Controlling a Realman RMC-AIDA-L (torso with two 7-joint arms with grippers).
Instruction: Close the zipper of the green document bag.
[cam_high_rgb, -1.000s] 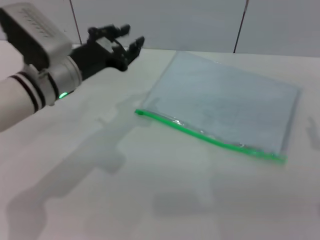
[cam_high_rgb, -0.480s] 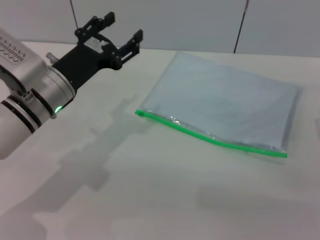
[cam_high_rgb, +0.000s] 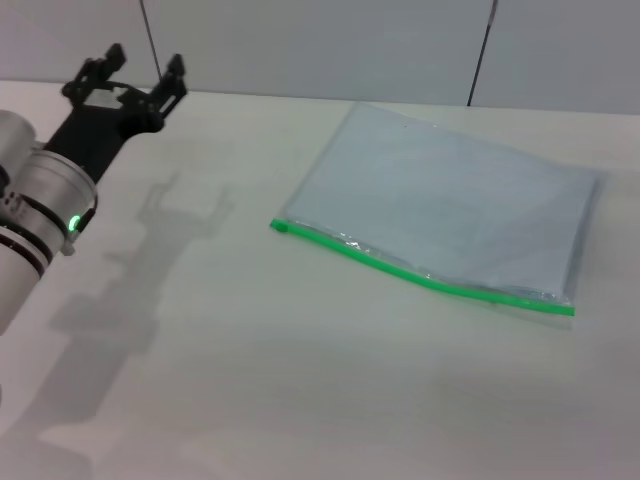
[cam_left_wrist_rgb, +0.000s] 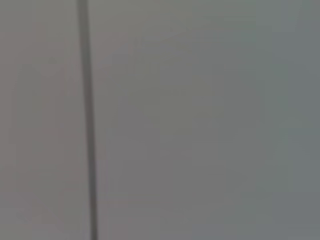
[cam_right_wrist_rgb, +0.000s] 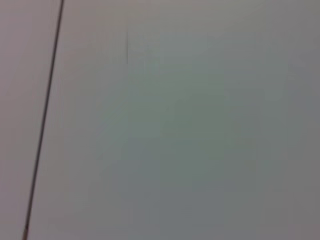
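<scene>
- On the pale table (cam_high_rgb: 300, 400), toward the right side, the green document bag (cam_high_rgb: 450, 200) lies flat, a translucent blue-grey pouch set at a slant.
- Along its near long edge runs the zipper (cam_high_rgb: 420, 275), a bright green strip reaching from the bag's left corner to its right corner.
- At the strip's left end sits a small green nub that could be the slider, though it is too small to be sure.
- Far off to the left, the left gripper (cam_high_rgb: 135, 72) hangs above the table near the back wall (cam_high_rgb: 320, 45), well apart from the bag, its black fingers (cam_high_rgb: 172, 80) spread with nothing between them.
- Its shadow falls on the table just beneath and beside it.
- Both wrist views show only plain grey wall with one dark seam line each.
- No part of the right gripper shows in any view.
</scene>
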